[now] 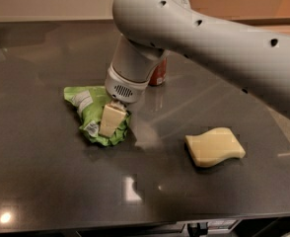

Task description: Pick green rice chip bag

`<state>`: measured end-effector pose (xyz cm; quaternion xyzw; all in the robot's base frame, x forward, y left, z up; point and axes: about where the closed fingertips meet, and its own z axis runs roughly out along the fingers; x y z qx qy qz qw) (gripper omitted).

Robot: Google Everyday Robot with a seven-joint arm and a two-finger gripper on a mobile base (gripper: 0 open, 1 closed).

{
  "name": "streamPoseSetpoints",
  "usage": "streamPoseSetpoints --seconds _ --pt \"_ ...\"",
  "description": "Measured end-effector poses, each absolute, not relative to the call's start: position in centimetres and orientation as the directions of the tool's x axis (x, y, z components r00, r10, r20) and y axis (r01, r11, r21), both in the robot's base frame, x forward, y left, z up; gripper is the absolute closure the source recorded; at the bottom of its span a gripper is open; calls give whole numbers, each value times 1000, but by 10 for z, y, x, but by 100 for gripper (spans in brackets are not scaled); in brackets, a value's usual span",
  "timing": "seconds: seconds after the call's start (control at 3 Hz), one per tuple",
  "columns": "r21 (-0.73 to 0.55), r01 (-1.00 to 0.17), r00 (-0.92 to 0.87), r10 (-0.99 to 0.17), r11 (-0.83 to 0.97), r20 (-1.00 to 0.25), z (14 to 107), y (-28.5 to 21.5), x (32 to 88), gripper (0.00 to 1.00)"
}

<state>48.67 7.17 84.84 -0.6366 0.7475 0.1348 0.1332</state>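
Note:
The green rice chip bag [88, 101] lies crumpled on the dark tabletop [46, 181], left of centre, bright lime green with white label patches. My gripper [111, 119] points down from the grey arm [194, 33] and is pressed onto the right part of the bag. Its cream-coloured tip rests against the foil. The wrist housing [127, 80] hides the bag's upper right edge.
A red soda can [159, 76] stands just behind the wrist, mostly hidden by it. A pale yellow sponge-like block [215, 146] lies on the table to the right. The table's front edge runs along the bottom.

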Motion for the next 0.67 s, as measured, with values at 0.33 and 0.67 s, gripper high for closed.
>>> streamPoseSetpoints --seconds 0.33,0.67 --pt "31 -991 -134 -908 133 -398 865 64 487 100" --pt "23 -995 -97 -885 98 -456 903 48 486 100"
